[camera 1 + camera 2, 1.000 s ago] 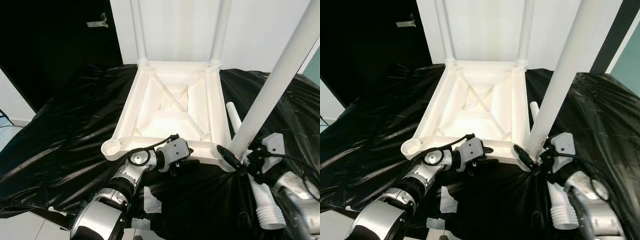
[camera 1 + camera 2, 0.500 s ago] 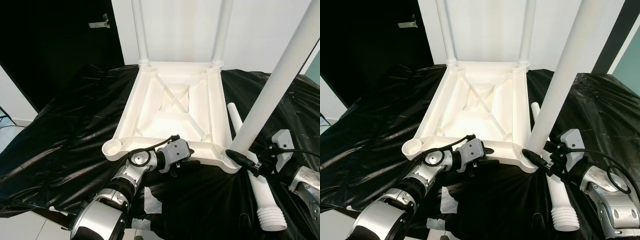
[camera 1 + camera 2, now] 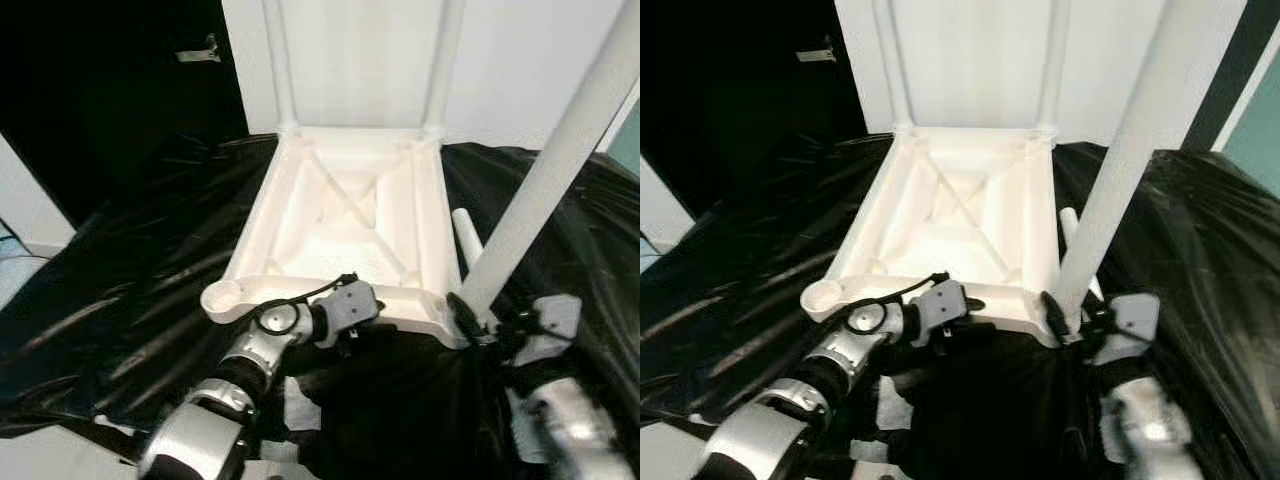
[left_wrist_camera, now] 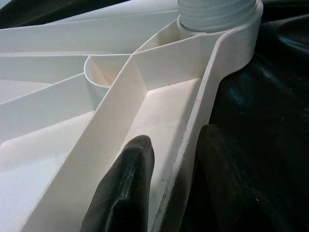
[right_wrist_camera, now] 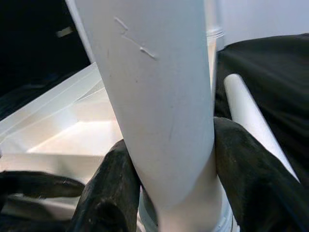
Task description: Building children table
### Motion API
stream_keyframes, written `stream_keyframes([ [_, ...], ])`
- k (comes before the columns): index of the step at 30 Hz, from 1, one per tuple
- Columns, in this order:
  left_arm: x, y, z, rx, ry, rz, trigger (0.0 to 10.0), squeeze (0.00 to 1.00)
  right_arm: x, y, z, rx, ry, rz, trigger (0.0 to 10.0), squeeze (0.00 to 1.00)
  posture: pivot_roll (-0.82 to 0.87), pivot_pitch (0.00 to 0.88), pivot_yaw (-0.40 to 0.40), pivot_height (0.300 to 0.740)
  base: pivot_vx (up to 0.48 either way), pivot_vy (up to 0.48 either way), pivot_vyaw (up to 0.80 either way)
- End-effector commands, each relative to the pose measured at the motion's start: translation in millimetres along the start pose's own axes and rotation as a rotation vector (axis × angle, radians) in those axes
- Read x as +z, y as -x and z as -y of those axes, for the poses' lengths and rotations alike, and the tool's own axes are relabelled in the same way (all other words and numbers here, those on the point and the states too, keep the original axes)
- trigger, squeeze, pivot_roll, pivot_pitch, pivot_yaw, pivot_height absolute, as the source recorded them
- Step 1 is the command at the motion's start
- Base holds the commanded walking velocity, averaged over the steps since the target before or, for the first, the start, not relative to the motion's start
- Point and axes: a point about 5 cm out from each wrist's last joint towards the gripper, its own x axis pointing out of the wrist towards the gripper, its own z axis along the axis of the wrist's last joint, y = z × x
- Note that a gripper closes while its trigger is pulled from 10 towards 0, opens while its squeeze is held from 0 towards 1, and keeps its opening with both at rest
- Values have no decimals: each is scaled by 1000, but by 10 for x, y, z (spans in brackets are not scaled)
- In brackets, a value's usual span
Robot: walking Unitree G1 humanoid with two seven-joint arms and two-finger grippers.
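Note:
A white plastic table top (image 3: 262, 215) lies upside down on black sheeting. Two white legs (image 3: 278, 60) stand in its far corners. A third leg (image 3: 545, 175) stands tilted in the near right corner. My right gripper (image 3: 470, 318) is shut on that leg's base, with a black finger (image 5: 111, 193) on each side of it. My left gripper (image 3: 350, 325) is shut on the table's near rim (image 4: 207, 96), one finger (image 4: 125, 188) inside the rim and one outside. The near left socket (image 3: 222, 297) holds nothing.
A loose white leg (image 3: 466, 235) lies on the sheeting just right of the table top. Crumpled black plastic (image 3: 130, 270) covers the surface all round. A white wall and a dark doorway (image 3: 120, 80) are behind.
My right forearm swung out to the right, then came back in close under the leg's base. The leg stayed in its corner. The left gripper has not moved. The picture is now blurred.

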Motion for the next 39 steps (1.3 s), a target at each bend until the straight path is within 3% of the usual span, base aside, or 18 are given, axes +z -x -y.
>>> stream_keyframes([
  [1,-206,19,38,147,82,-86,10000,0,-83,59,39,-96,-1,-35,0,0,-21,0,10,740,0,0,0],
  [4,-200,9,46,144,83,-83,10000,0,-82,50,-9,-92,-10,-37,0,0,-24,0,9,740,0,0,0],
  [5,-197,3,50,142,83,-82,10000,0,-75,41,-41,-74,-9,-35,4510,0,-25,0,9,740,0,0,0],
  [6,-195,-1,53,141,84,-81,10000,0,-72,32,-63,-55,-8,-36,9961,0,-26,0,11,740,0,0,0],
  [7,-193,-4,56,140,84,-80,10000,0,-70,26,-82,-40,-4,-35,10000,0,-28,0,11,740,0,0,0],
  [9,-194,-8,62,138,85,-80,10000,0,-76,20,-91,-21,4,-38,10000,0,-28,0,11,740,0,0,0],
  [10,-198,-8,67,137,85,-81,10000,0,-69,8,-76,3,9,-34,10000,1000,-31,0,9,740,0,0,0],
  [12,-201,-8,70,137,85,-82,10000,0,-63,-1,-62,20,13,-30,10000,1000,-32,0,9,740,0,0,0],
  [15,-204,-10,73,137,86,-84,10000,0,-37,-55,-48,165,18,-40,10000,949,-33,0,7,740,0,0,0],
  [16,-203,-13,75,137,86,-84,10000,0,-25,-71,-33,207,24,-45,10000,0,-34,0,6,740,0,0,0],
  [29,-191,-24,69,137,84,-82,10000,0,67,-161,229,370,97,-98,9647,0,-38,0,8,740,0,0,0],
  [30,-189,-23,65,137,83,-82,10000,0,53,-155,246,409,87,-129,6784,0,-39,0,7,740,0,0,0],
  [31,-187,-22,60,139,82,-81,10000,0,42,-138,253,459,70,-162,5725,0,-37,0,6,740,0,0,0],
  [34,-185,-21,57,140,81,-81,10000,0,36,-126,257,494,57,-184,5725,0,-36,0,6,740,0,0,0],
  [35,-183,-21,56,141,81,-80,10000,0,38,-112,247,524,41,-194,0,0,-36,0,5,740,0,0,0],
  [39,-193,-19,70,141,85,-79,10000,0,0,-61,201,538,0,-216,0,0,-34,0,3,740,0,0,0],
])
